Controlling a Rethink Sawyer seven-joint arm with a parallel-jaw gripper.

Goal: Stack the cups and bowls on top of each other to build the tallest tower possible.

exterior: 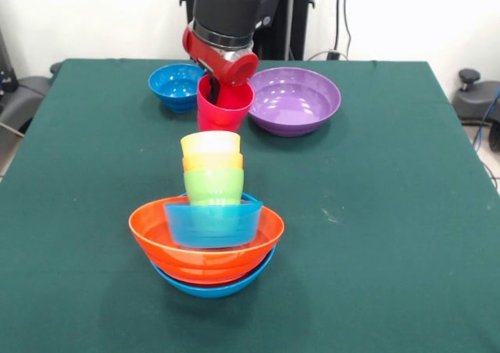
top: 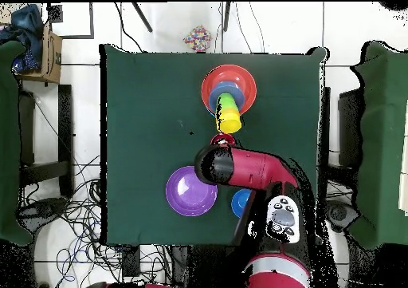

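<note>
The tower stands at the table's front middle. A large light-blue bowl forms its base, with orange bowls nested in it and a small light-blue bowl above them. On top sit the green cup, the orange cup and the yellow cup. Just behind it is the magenta-pink cup. My gripper reaches down into this cup, shut on its left wall. In the overhead view the pink cup lies between the arm and the tower.
A large purple bowl rests at the back right and a small dark-blue bowl at the back left, either side of the arm. The overhead view shows the purple bowl and the dark-blue bowl near the robot's base.
</note>
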